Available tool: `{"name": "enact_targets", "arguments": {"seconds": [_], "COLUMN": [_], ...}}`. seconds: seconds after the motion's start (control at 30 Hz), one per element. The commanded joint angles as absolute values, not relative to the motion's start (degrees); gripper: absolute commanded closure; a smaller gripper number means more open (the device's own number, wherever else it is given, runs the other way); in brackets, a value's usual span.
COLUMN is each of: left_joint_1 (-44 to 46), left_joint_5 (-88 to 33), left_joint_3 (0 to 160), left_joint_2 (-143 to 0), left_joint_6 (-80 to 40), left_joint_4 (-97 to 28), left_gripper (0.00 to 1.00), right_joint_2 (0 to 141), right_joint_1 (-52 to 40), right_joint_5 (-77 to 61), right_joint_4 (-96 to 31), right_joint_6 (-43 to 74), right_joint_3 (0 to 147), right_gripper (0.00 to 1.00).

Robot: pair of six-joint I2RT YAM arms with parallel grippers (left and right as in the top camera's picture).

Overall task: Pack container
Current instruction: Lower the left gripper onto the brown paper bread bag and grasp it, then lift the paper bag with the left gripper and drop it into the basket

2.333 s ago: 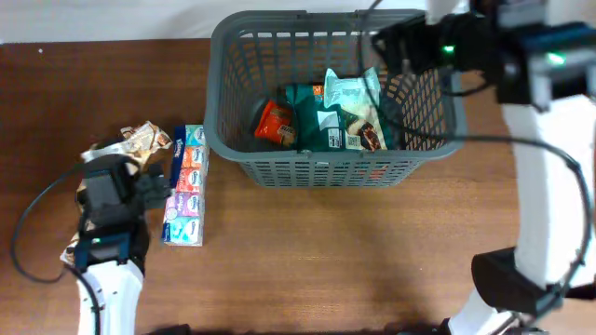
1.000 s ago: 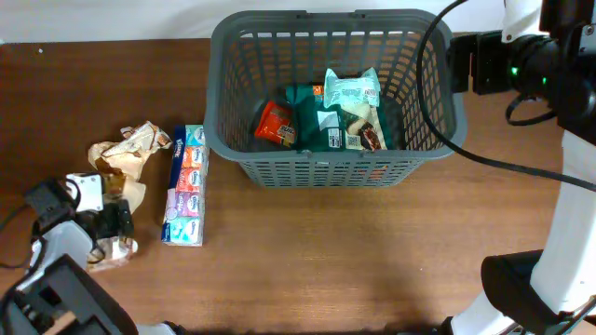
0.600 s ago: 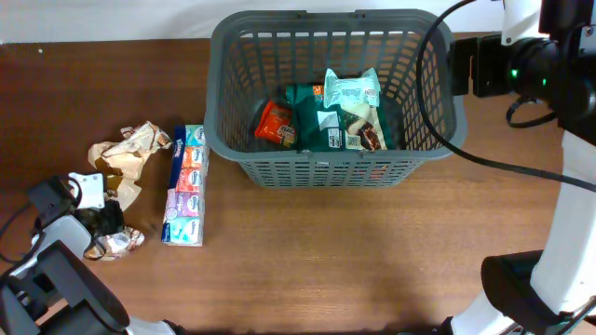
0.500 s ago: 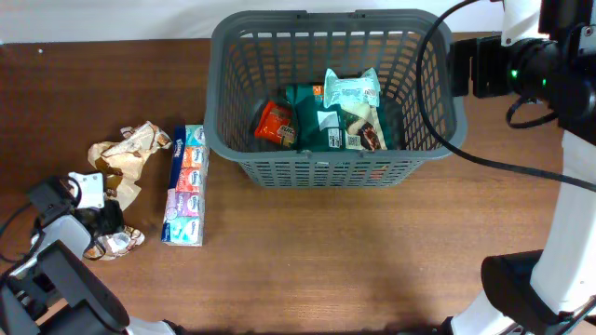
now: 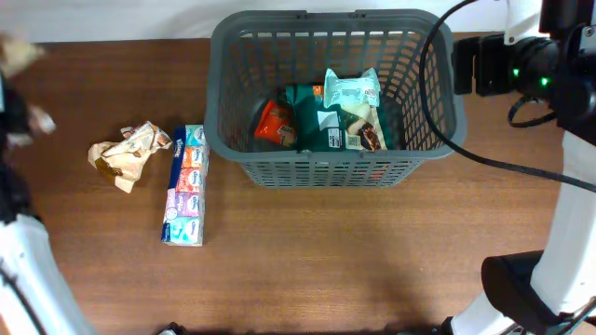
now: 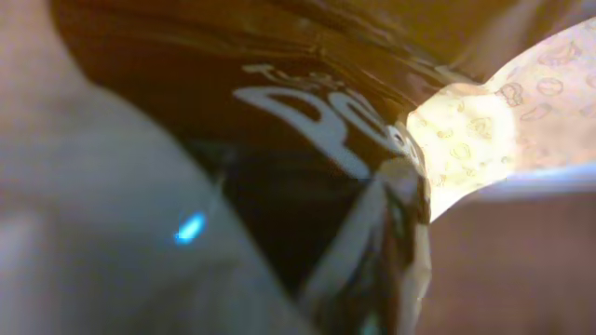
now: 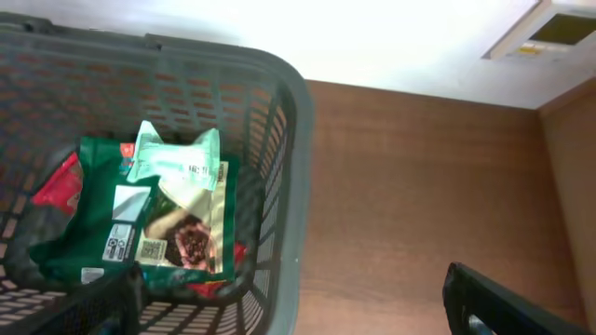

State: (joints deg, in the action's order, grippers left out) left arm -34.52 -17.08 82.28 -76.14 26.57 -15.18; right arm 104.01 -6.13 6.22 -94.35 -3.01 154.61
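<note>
**Left gripper (image 5: 20, 88) loaded; right gripper (image 7: 303, 312) empty beside the container (image 5: 331, 172).**

In the left wrist view, a dark brown packet (image 6: 307, 121) with white lettering fills the frame, right against the lens. My left jaws are clamped on it, raised at the left edge of the overhead frame and blurred there. On the table (image 5: 307, 261), left of centre, a crumpled tan wrapper (image 5: 126, 154) lies just beside a strip of tissue packs (image 5: 186, 184). The strip lies near the container's front left corner. The container stands at upper centre and holds a red packet (image 5: 275, 121) and a green packet (image 5: 300, 100), with a pale mint packet (image 5: 352, 91) on top. My right jaws stand wide apart, gripping nothing, outside the container's right wall at upper right.
</note>
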Motion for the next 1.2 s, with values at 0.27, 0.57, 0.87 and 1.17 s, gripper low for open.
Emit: {"name": "enact_targets", "arguments": {"seconds": [0.27, 0.57, 0.87, 1.17], "left_joint_1": [-13.7, 1.8, 12.2, 17.9], "left_joint_5": [-38.8, -38.8, -38.8, -36.8], "left_joint_3": [88.4, 88.4, 88.4, 88.4], "left_joint_2": [-78.9, -92.6, -104.6, -110.1], "left_joint_6": [26.3, 26.3, 26.3, 26.3], "left_joint_4": [-16.8, -11.4, -9.8, -14.6], "left_gripper": [0.99, 0.99, 0.99, 0.0], "right_joint_2": [88.6, 75.0, 64.2, 61.2], "right_joint_1": [-6.0, -6.0, -6.0, -6.0], "right_joint_5": [17.0, 32.2, 31.8, 33.2], "right_joint_4": [-92.8, -97.3, -97.3, -97.1], "right_joint_6": [7.3, 15.9, 18.4, 20.1], "right_joint_3": [155.2, 153.0, 139.5, 128.8], "right_gripper": [0.01, 0.01, 0.01, 0.01]}}
